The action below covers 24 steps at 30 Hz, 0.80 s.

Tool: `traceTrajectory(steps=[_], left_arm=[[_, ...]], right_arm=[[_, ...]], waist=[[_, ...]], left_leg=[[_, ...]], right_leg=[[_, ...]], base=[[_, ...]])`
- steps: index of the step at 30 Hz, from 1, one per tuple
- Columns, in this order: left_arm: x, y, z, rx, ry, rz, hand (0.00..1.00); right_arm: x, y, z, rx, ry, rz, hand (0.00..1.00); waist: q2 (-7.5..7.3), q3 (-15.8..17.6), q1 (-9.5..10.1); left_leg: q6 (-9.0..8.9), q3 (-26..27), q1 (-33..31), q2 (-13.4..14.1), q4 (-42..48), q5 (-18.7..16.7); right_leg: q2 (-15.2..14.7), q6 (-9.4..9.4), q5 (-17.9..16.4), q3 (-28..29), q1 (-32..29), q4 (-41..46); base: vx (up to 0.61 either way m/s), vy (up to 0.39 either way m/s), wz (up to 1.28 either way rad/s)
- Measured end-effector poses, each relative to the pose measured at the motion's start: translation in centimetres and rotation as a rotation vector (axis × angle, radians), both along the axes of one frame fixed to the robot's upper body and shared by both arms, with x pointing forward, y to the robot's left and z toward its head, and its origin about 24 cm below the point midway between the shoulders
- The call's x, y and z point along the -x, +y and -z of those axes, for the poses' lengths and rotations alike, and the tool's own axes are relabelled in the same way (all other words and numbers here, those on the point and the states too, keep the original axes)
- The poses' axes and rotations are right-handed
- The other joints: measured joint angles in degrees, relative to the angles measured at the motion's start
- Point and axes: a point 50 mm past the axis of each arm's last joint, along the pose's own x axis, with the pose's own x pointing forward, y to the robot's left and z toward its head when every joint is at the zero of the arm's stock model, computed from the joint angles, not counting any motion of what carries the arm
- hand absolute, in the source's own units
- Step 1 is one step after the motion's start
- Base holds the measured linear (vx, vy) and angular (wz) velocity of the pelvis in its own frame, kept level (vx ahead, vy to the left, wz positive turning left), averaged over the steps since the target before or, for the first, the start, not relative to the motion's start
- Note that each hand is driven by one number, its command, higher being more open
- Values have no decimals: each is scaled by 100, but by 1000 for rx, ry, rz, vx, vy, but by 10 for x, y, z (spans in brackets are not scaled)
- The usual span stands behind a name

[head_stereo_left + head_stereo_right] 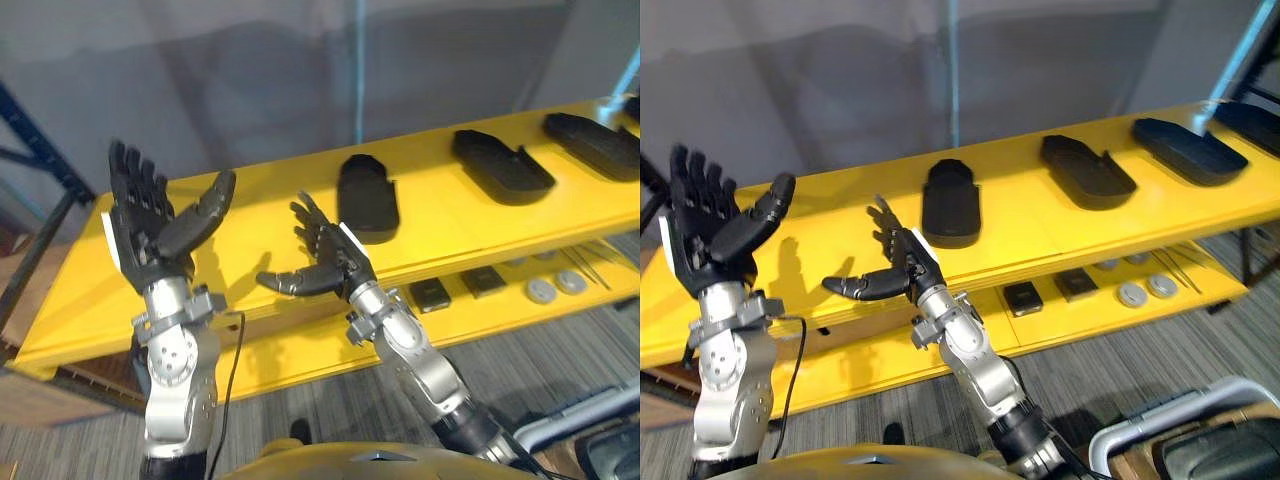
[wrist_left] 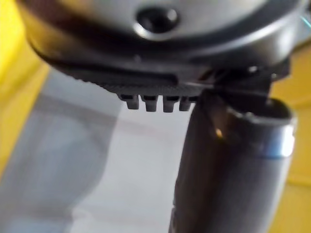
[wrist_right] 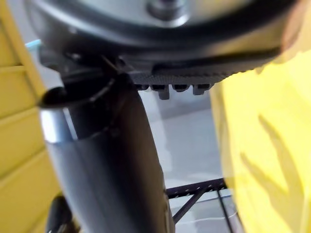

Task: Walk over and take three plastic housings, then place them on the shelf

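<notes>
Four black plastic housings lie on the yellow table (image 1: pixel 250 235): one (image 1: pixel 367 197) in the middle, a second (image 1: pixel 500 165) to its right, a third (image 1: pixel 595 143) and a fourth at the far right. My left hand (image 1: pixel 150 225) is raised over the table's left part, fingers forward and slightly up, thumb out, holding nothing. My right hand (image 1: pixel 325 258) is open too, hovering at the table's front edge just left of the middle housing, not touching it. In the right eye view the same middle housing (image 1: pixel 951 203) lies right of my right hand (image 1: pixel 902 268).
A lower yellow shelf (image 1: pixel 470 305) under the tabletop carries small dark square parts (image 1: pixel 432 294) and round grey discs (image 1: pixel 556 286). A dark blue rack frame (image 1: pixel 35 160) stands at the left. Grey wall lies behind the table, grey carpet below.
</notes>
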Motion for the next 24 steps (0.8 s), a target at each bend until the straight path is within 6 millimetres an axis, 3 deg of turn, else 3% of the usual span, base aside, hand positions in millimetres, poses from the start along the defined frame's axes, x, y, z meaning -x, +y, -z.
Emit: traceTrajectory(steps=[5,9,14,20,24], left_arm=[[14,2,22,78,79,41,100],[18,-2,30,96,93,105,100],[18,-12,25,86,18,181,100],[17,-14,24,73,4,216,100],[17,-16,23,71,-7,249,100]], right_arm=[[-7,6,18,93,111,100,100],[-20,7,26,206,134,244,100],[-32,-2,25,227,152,458,100],[-38,-6,26,234,158,524,100],[-46,-22,24,197,167,611,100]], waist=[[-116,-56,250],[-169,-78,268],[-156,-71,388],[-154,-69,393],[-162,-52,410]], left_leg=[[-56,-106,-65,-20,16,78],[-50,-150,-69,-23,17,86],[-53,-201,-68,-16,5,87],[-55,-232,-93,-20,3,86],[-57,-270,-141,-24,1,96]], right_leg=[[44,-13,74,-112,48,-113],[57,-10,79,-138,70,-128],[78,-15,79,-205,121,-173],[77,-23,72,-260,127,-183],[76,-23,70,-293,108,-184]], base=[[-15,-15,13],[13,-13,3],[2,-21,5],[8,-14,4],[-1,-9,5]])
